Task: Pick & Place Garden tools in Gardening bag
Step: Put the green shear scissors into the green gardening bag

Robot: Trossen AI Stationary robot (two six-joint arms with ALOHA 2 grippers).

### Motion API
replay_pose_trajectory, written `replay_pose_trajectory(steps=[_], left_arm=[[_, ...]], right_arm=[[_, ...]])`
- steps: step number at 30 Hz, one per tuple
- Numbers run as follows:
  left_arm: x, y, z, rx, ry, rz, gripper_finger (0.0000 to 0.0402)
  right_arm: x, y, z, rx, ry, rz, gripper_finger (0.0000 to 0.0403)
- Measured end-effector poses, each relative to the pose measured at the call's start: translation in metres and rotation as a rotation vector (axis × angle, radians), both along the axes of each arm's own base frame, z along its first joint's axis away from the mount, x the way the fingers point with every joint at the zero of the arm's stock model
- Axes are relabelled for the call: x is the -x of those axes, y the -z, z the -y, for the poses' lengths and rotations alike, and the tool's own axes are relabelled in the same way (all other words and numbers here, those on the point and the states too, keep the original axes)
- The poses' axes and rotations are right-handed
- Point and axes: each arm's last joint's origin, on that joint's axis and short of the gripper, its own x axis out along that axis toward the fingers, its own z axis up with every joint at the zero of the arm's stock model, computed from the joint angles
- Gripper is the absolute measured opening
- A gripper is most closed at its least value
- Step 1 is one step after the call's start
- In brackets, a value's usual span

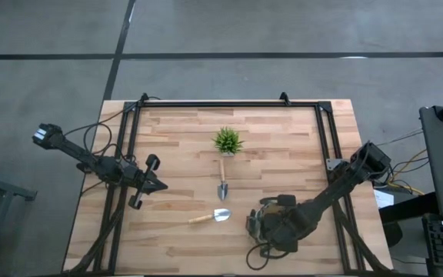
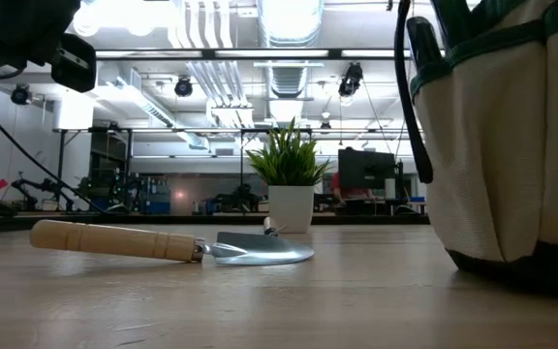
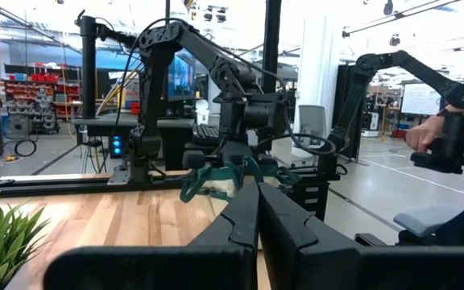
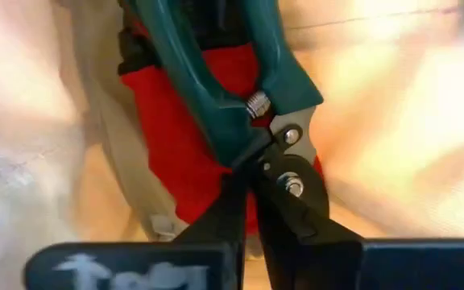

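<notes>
The left gripper (image 1: 160, 185) waits over the table's left side with its fingers pressed together and nothing between them. Toward the middle, two silver trowels remain on the wood: one trowel (image 1: 222, 183) lies pointing away from the small potted plant (image 1: 228, 141), and the nearer trowel (image 1: 210, 218) lies crosswise just left of the gardening bag (image 1: 274, 223). At the right, the right gripper (image 4: 248, 201) is down inside the bag's mouth, fingers closed together and apparently holding nothing; just beyond its tips lie green-handled pruning shears (image 4: 240, 89) on a red glove-like item (image 4: 176, 153), both already in the bag. So roughly half the job looks done, with the two trowels left to collect. The table (image 1: 175, 131) is pale butcher-block wood in a black frame, standing on grey concrete in a bright workshop with racks, monitors and other robot arms.
</notes>
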Motion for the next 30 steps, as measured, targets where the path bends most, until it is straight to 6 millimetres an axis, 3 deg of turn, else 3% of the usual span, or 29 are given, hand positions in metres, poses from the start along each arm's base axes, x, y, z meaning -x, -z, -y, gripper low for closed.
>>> replay_pose_trajectory(steps=[12, 24, 30], left_arm=[[0.0, 0.0, 0.0, 0.0, 0.0, 0.0, 0.0012], [0.0, 0.0, 0.0, 0.0, 0.0, 0.0, 0.0012], [0.0, 0.0, 0.0, 0.0, 0.0, 0.0, 0.0012]], right_arm=[[-0.013, -0.041, 0.01, 0.067, 0.051, 0.146, 0.0008], [-0.01, -0.038, 0.008, -0.018, 0.026, 0.06, 0.0012], [-0.013, -0.039, 0.006, -0.04, 0.022, 0.092, 0.007]])
